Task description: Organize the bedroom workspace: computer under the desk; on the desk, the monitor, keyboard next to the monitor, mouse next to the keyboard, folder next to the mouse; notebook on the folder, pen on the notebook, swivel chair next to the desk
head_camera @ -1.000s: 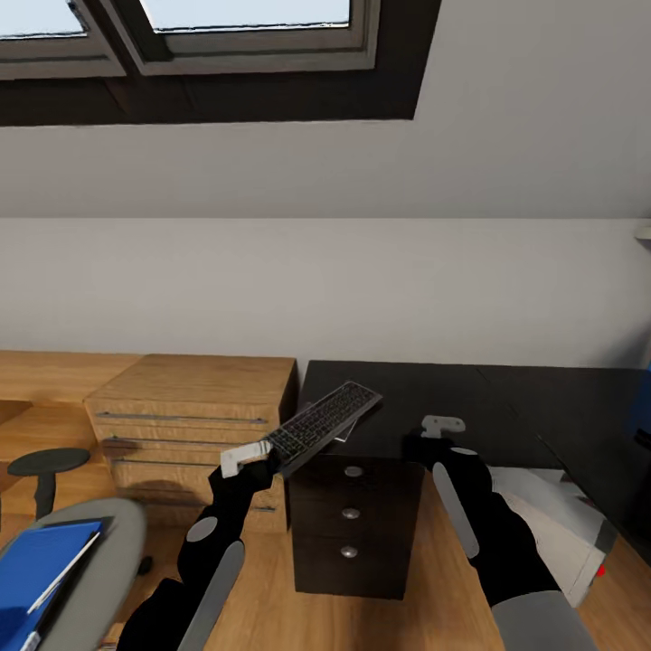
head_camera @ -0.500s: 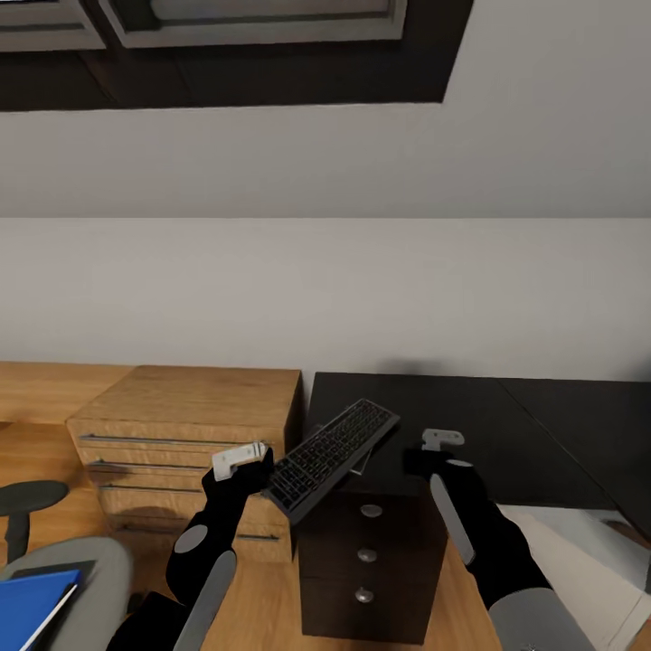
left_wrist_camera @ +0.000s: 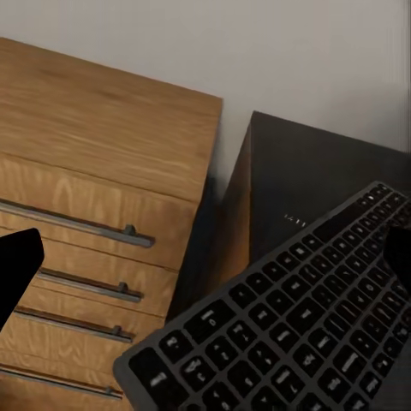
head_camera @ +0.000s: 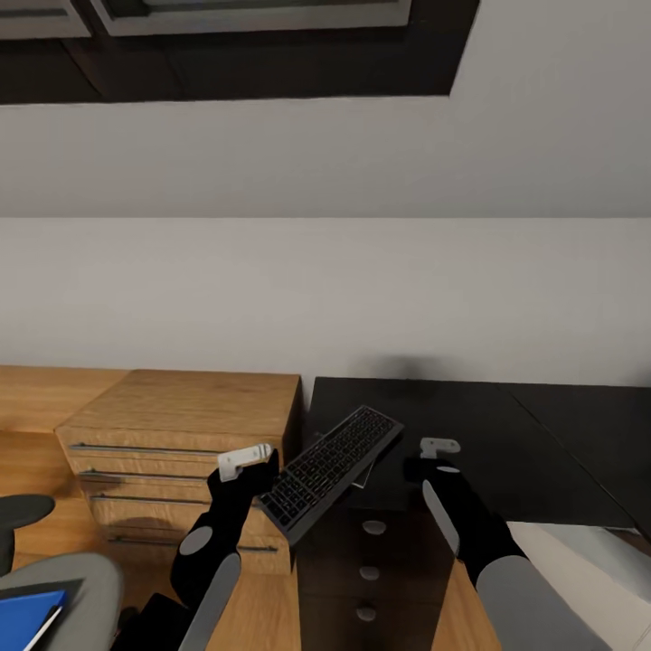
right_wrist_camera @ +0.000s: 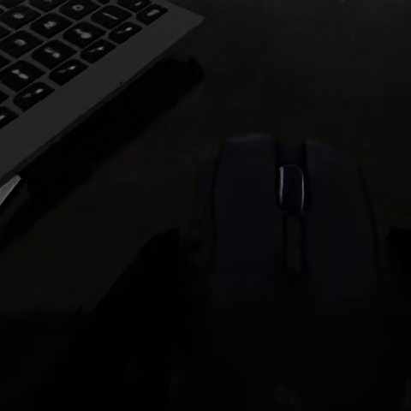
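So the left gripper (head_camera: pixel 258 468) is open and empty by the near end of the keyboard (head_camera: pixel 330 472), which runs away to the right, its far end on the black desk (head_camera: pixel 506 434). Right gripper (head_camera: pixel 432 457) hovers just above the mouse (right_wrist_camera: pixel 287 257) on that desk; can't tell if it's apart or together.

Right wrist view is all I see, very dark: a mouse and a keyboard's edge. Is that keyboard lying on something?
Observer: Yes. The keyboard lies slantwise, its far end on the black desk, its near end jutting past the edge.
Operator: What's beside the desk?
Observer: A wooden chest of drawers, on the robot's left.
Operator: Anything blue around?
Observer: A blue folder, lying on the grey swivel chair.
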You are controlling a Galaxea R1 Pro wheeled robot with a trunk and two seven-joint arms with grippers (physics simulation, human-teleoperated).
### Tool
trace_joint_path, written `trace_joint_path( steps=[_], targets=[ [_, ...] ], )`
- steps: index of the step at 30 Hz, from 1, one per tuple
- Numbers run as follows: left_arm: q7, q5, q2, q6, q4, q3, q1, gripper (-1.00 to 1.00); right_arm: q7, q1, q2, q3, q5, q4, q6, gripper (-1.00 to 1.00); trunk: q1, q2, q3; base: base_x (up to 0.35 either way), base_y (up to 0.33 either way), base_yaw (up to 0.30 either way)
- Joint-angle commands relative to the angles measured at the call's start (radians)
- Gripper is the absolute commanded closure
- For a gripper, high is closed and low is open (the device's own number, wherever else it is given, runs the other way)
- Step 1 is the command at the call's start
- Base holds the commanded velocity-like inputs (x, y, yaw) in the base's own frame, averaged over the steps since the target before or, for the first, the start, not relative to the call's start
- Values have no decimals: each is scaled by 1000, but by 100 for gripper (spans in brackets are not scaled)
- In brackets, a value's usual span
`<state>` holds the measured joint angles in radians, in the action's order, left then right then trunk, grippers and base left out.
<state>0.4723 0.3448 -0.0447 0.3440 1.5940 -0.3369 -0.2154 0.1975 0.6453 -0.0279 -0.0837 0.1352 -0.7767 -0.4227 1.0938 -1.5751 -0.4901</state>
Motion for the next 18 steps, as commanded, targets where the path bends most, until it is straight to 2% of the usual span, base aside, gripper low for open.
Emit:
trace_joint_path(
  steps=[1,8,18],
  targets=[
    [8,8,0,3,1,-3,-1,-100,7,12,0,-4,10,26,14,100,0,-1,-1,158,28,0],
    [9,8,0,3,1,-7,-1,-100,7,31,-1,-4,5,78,53,100,0,-1,-1,188,41,0],
    [9,8,0,3,0,-7,-1,-100,6,63,-8,-5,9,164,43,100,0,-1,-1,9,2,0]
  ],
)
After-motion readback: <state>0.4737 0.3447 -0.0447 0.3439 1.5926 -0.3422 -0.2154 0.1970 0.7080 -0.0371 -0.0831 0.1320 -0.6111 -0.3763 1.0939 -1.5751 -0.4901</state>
